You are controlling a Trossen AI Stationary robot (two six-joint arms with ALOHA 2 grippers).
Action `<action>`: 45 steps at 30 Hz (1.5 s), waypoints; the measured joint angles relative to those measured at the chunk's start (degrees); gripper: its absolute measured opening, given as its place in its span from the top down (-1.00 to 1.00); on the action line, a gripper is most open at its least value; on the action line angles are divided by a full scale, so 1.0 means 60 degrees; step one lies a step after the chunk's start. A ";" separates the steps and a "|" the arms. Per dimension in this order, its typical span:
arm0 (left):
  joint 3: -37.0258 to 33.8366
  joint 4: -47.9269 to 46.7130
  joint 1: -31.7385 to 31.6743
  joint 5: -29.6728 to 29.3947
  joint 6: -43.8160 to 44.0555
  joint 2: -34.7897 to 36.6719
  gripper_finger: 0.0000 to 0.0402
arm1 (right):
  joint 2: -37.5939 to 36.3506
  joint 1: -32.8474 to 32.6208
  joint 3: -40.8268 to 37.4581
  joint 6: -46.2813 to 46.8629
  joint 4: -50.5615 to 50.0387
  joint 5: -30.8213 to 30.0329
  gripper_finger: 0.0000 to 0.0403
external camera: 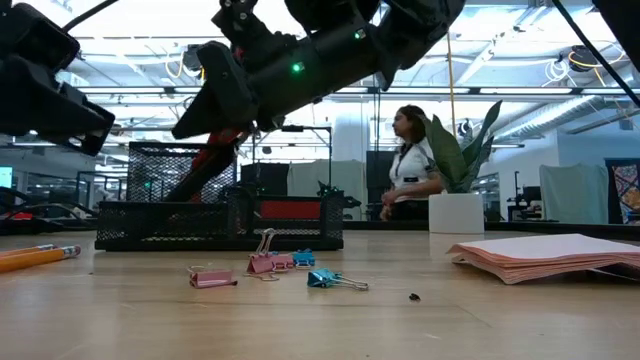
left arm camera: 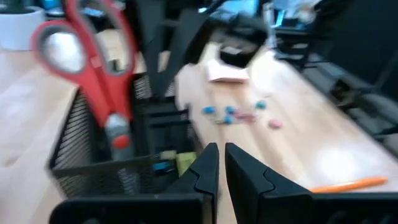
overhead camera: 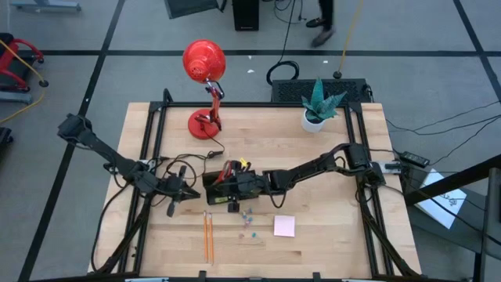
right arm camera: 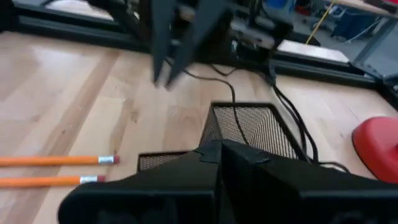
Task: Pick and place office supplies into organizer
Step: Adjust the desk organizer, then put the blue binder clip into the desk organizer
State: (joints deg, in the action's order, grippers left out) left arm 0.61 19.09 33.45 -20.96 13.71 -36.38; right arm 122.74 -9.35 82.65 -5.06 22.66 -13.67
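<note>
You have open wood in front of the organizer, broken only by the clips, pencils and sticky pad. Behind it, the red lamp and plant block approach.

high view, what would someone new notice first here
The bright red desk lamp at the table's far edge stands out at once, with a potted plant to its right. Mid-table, the dark right arm reaches over the black mesh organizer, where red-handled scissors stand upright. Nearer the front lie two orange pencils, scattered small clips and a pink sticky-note pad.
</note>
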 joint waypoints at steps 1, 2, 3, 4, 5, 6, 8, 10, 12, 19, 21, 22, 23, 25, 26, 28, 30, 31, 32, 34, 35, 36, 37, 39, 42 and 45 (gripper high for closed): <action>0.0001 0.0000 0.0000 -0.0116 0.0001 -0.0139 0.85 | 0.0000 -0.0044 0.0000 -0.0032 0.0072 0.0003 1.00; 0.0001 0.0004 0.0001 -0.0169 0.0009 -0.0279 0.85 | 0.0000 -0.0092 0.0000 -0.0063 0.0134 0.0004 1.00; 0.0001 0.0029 0.0000 -0.0179 0.0042 -0.0433 0.85 | 0.0000 -0.0153 0.0000 -0.0092 0.0199 0.0019 1.00; 0.0001 0.0100 0.0004 -0.0186 0.0060 -0.0601 0.85 | 0.0000 -0.0219 0.0000 -0.0111 0.0273 0.0029 1.00; 0.0000 0.0186 0.0000 -0.0196 0.0057 -0.0759 0.85 | 0.0000 -0.0287 0.0000 -0.0149 0.0326 0.0030 1.00; 0.0001 0.0289 0.0000 -0.0228 0.0058 -0.0908 0.85 | -0.0004 -0.0354 0.0000 -0.0199 0.0352 0.0023 1.00; 0.0001 0.0573 -0.0010 -0.0286 0.0057 -0.1194 0.85 | -0.0077 -0.0513 0.0000 -0.0260 0.0228 -0.0186 1.00; 0.0001 0.0820 -0.0008 -0.0345 0.0023 -0.1483 0.85 | -0.0198 -0.0678 -0.0004 -0.0328 0.0006 -0.0486 1.00; 0.0001 0.1041 -0.0018 -0.0465 -0.0016 -0.1697 0.85 | -0.0419 -0.0839 -0.0004 -0.0385 -0.0482 -0.0741 1.00; 0.0005 0.1400 -0.0145 -0.1156 -0.0074 -0.2310 0.85 | -0.0850 -0.1283 -0.0007 -0.0130 -0.2243 -0.1483 1.00; 0.0005 0.1403 -0.0243 -0.1312 0.0006 -0.2371 0.85 | -0.0863 -0.1353 -0.0007 0.0038 -0.2341 -0.1484 1.00; 0.0005 0.1399 -0.0302 -0.1366 0.0033 -0.2382 0.85 | -0.0862 -0.1378 -0.0007 0.0131 -0.2404 -0.1473 1.00; 0.0005 0.1399 -0.0362 -0.1407 0.0042 -0.2382 0.85 | -0.0856 -0.1403 -0.0007 0.0218 -0.2446 -0.1474 1.00; 0.0005 0.1398 -0.0457 -0.1440 0.0067 -0.2382 0.85 | -0.0852 -0.1453 -0.0007 0.0374 -0.2579 -0.1472 1.00; 0.0005 0.1390 -0.0493 -0.1441 0.0067 -0.2382 0.85 | -0.0856 -0.1464 -0.0007 0.0441 -0.2620 -0.1475 1.00; 0.0005 0.1380 -0.0569 -0.1442 0.0062 -0.2382 0.85 | -0.0856 -0.1467 -0.0007 0.0522 -0.2709 -0.1475 1.00; 0.0005 0.1370 -0.0658 -0.1477 0.0056 -0.2382 0.85 | -0.0856 -0.1471 -0.0007 0.0612 -0.2792 -0.1473 1.00; 0.0005 0.1366 -0.0699 -0.1497 0.0058 -0.2382 0.85 | -0.0856 -0.1471 -0.0007 0.0660 -0.2857 -0.1474 1.00; 0.0005 0.1366 -0.0751 -0.1505 0.0056 -0.2382 0.85 | -0.0856 -0.1471 -0.0007 0.0693 -0.2912 -0.1475 1.00; 0.0005 0.1353 -0.0863 -0.1518 0.0052 -0.2382 0.85 | -0.0856 -0.1471 -0.0007 0.0735 -0.2988 -0.1472 1.00; 0.0005 0.1352 -0.0924 -0.1520 0.0052 -0.2382 0.85 | -0.0856 -0.1472 -0.0007 0.0737 -0.2994 -0.1472 1.00; 0.0005 0.1351 -0.1003 -0.1521 0.0037 -0.2382 0.85 | -0.0856 -0.1480 -0.0007 0.0737 -0.2983 -0.1472 1.00; 0.0005 0.1348 -0.1074 -0.1525 -0.0005 -0.2382 0.85 | -0.0856 -0.1482 -0.0007 0.0737 -0.2969 -0.1474 1.00; 0.0005 0.1348 -0.1211 -0.1518 -0.0024 -0.2382 0.85 | -0.0856 -0.1489 -0.0007 0.0740 -0.2967 -0.1472 1.00; 0.0005 0.1346 -0.1322 -0.1244 -0.0201 -0.2378 0.85 | -0.0856 -0.1489 -0.0007 0.0737 -0.2975 -0.1468 1.00; 0.0001 0.1624 -0.1176 -0.0080 -0.0783 -0.2368 0.85 | -0.0856 -0.1520 -0.0007 0.0506 -0.2970 -0.1468 1.00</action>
State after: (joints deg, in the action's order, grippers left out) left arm 0.62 28.83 26.40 -21.44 9.01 -50.59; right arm 117.60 -18.47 82.61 -2.03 4.84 -22.48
